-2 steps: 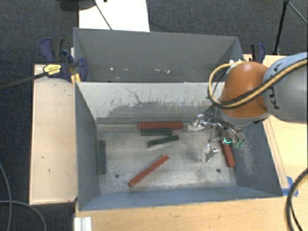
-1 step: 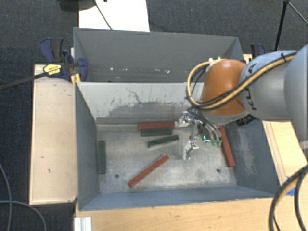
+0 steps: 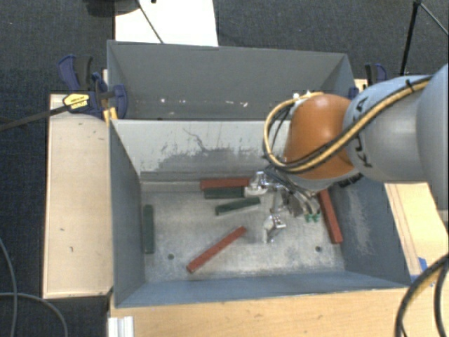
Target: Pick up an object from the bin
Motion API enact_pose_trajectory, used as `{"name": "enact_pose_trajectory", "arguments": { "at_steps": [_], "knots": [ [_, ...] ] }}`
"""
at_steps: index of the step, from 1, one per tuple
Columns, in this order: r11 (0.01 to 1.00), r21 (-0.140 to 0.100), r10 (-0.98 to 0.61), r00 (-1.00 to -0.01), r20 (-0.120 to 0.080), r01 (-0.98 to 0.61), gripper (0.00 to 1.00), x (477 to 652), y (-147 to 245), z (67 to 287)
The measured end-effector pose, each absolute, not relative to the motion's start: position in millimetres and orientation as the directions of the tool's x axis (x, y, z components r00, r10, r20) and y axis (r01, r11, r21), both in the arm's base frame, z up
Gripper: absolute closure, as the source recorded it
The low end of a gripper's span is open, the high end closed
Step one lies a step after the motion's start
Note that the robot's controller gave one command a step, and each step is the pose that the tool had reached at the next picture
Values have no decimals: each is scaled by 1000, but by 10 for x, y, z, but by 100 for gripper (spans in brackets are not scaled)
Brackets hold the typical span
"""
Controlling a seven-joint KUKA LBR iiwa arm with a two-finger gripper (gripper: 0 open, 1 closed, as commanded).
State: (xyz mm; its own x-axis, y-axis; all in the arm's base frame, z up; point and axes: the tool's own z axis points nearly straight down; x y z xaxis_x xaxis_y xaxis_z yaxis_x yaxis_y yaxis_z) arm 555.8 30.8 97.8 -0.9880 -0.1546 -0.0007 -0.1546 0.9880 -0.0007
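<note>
My gripper [image 3: 266, 205] hangs low over the middle right of the bin floor, open. One metal fingertip [image 3: 259, 183] is by the right end of a red stick [image 3: 224, 184] lying along the back wall. The other fingertip [image 3: 274, 225] is nearer the front. Between them lies the right end of a dark green stick [image 3: 236, 206], which rests flat on the floor. Nothing is lifted. A second red stick [image 3: 217, 249] lies slantwise just left of and in front of the gripper.
A third red stick [image 3: 331, 217] leans along the right wall, with a small green piece [image 3: 312, 217] beside it. Another green stick [image 3: 148, 228] lies by the left wall. The arm and its orange cover hang over the bin's right half.
</note>
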Motion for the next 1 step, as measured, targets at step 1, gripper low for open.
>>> {"name": "enact_pose_trajectory", "arguments": {
  "at_steps": [1],
  "knots": [
    [970,0,-245,-970,-3,-245,0,5549,856,1096]
  ]
}}
